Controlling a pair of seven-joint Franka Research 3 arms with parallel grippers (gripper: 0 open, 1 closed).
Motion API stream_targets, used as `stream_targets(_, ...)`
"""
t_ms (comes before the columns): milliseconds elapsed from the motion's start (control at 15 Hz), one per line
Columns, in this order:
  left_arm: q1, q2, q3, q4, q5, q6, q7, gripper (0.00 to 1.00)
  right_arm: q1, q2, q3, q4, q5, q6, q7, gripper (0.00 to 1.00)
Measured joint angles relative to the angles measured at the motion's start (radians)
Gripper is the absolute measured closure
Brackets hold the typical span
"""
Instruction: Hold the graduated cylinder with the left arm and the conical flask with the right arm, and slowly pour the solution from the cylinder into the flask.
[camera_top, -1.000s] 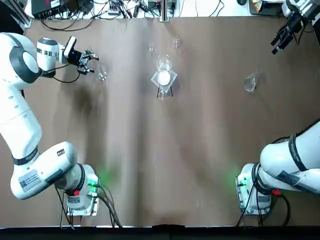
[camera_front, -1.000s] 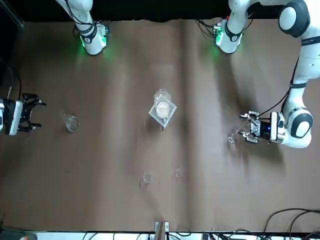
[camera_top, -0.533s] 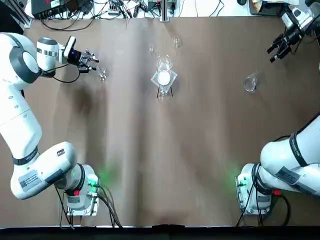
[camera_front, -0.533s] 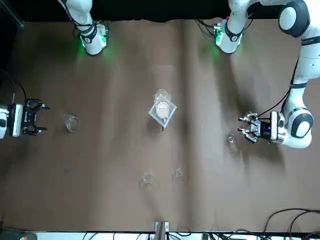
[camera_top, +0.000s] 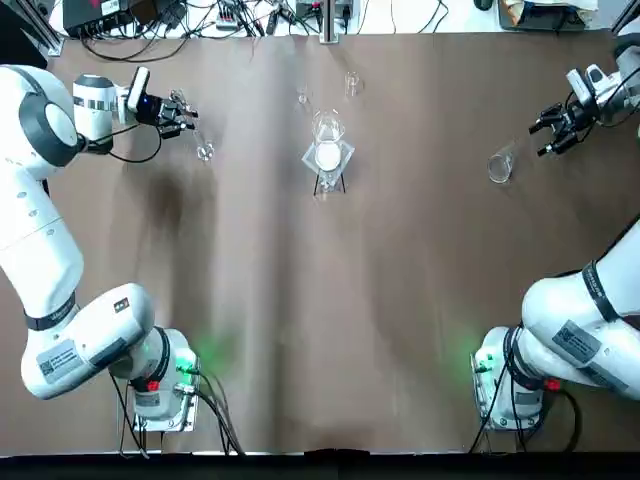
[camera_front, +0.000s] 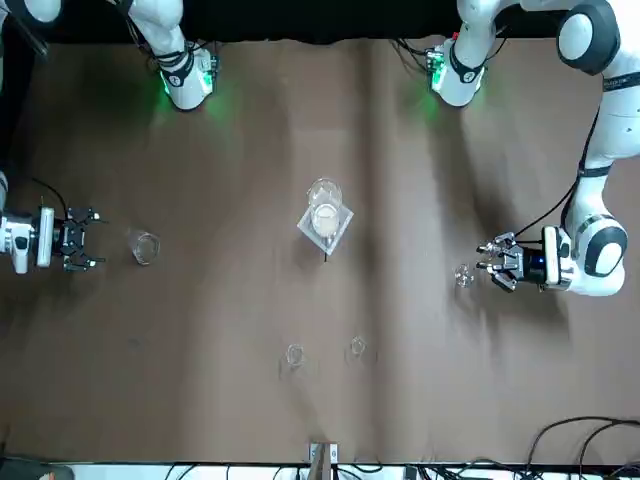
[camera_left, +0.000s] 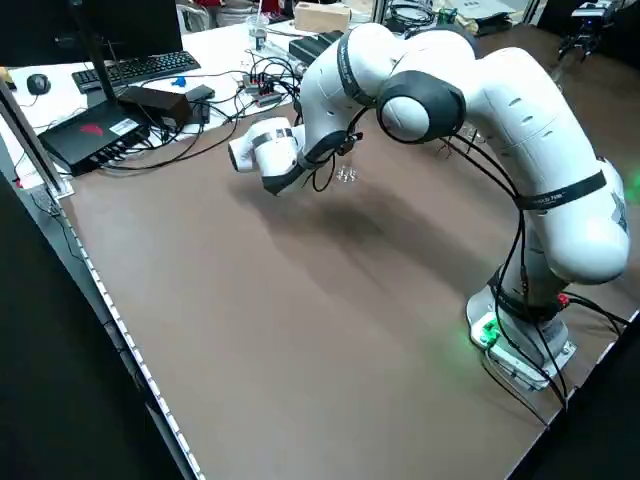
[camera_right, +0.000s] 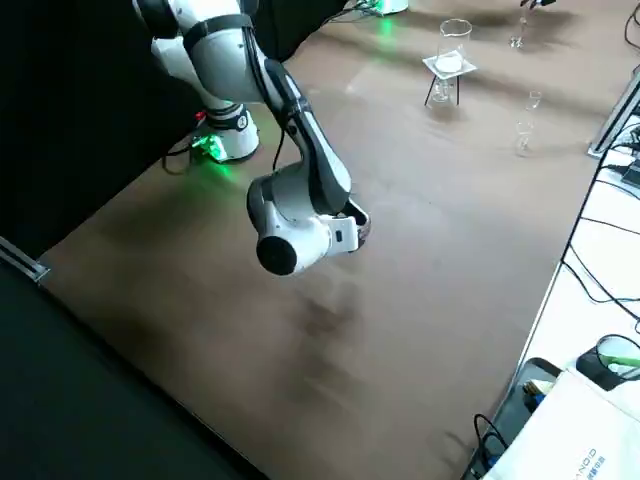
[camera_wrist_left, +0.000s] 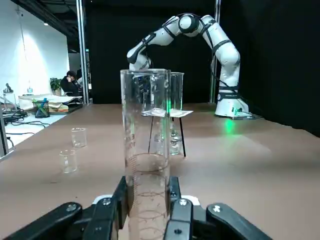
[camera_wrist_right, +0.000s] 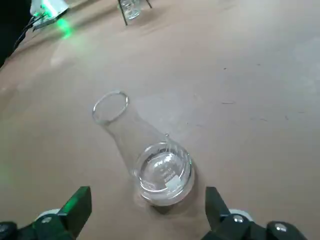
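Two hands, two of the glass pieces on the bench

Left hand (camera_wrist_left: 145, 220) is sitting at the bench's far left, fingers narrow and closing against the upright graduated cylinder (camera_wrist_left: 145, 150). Right hand (camera_wrist_right: 150, 220) is hovering at the far right with fingers spread wide, just beside the conical flask (camera_wrist_right: 145, 150), which is standing untouched on the bench (camera_top: 400, 300).

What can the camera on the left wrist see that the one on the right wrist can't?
Only the left wrist view shows the graduated cylinder upright between the left gripper's fingers, two small vials and the right arm far off.

Only the right wrist view shows the conical flask ahead of the open right gripper, untouched.

Both show the brown table and the legs of the beaker's stand.
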Motion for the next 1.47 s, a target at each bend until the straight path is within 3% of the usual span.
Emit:
stream_targets(600,0.0,0.0,0.0,0.0,-0.001,0.002,0.0,0.66,-0.005,0.165,0.003,0.013,0.123,0.009,-0.186,0.0)
stream_targets(933,0.0,-0.006,0.0,0.008,-0.003,0.008,-0.007,0.66,-0.005,0.211,0.003,0.024,0.164,0.009,-0.261,0.08)
stream_targets(1467,-0.001,-0.103,-0.048,0.018,-0.007,0.035,-0.109,0.66,-0.024,0.247,0.003,0.026,0.205,-0.013,-0.378,0.08)
